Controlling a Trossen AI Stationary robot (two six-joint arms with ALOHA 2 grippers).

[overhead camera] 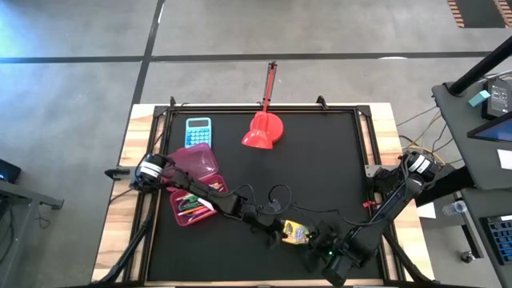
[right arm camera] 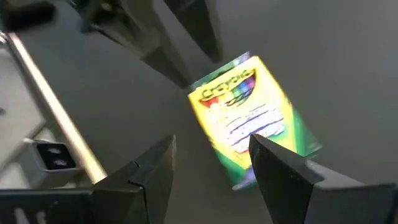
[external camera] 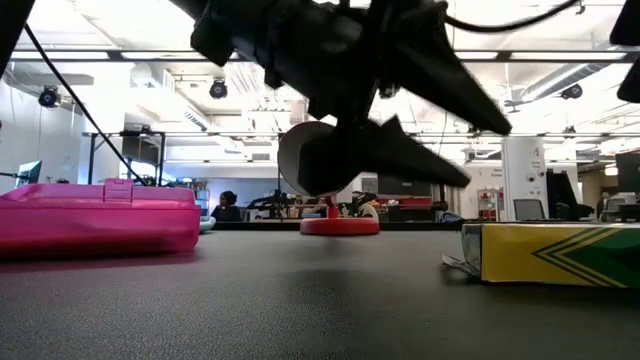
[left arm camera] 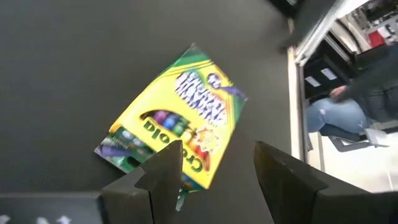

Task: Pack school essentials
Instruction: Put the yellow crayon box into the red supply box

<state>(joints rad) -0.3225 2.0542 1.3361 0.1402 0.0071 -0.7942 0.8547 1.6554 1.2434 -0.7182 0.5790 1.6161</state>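
The green-yellow crayon box [overhead camera: 296, 233] lies flat on the black mat near the table's near edge, and it also shows in the low view [external camera: 555, 255]. My left gripper [left arm camera: 217, 165] hovers open just to the box's left; the crayon box [left arm camera: 180, 118] lies ahead of its fingers. My right gripper [right arm camera: 211, 165] is open on the other side, with the crayon box [right arm camera: 252, 118] just beyond its fingertips. Neither gripper touches it. The open pink pencil case [overhead camera: 192, 188] lies at the left with coloured pencils [overhead camera: 190, 205] inside.
A light-blue calculator [overhead camera: 198, 130] lies beyond the pencil case. A red desk lamp [overhead camera: 263, 132] sits at the far middle, its long arm sticking past the far edge. The two arms meet over the near middle of the mat. Beyond the table's near edge a seated person [left arm camera: 348, 106] shows.
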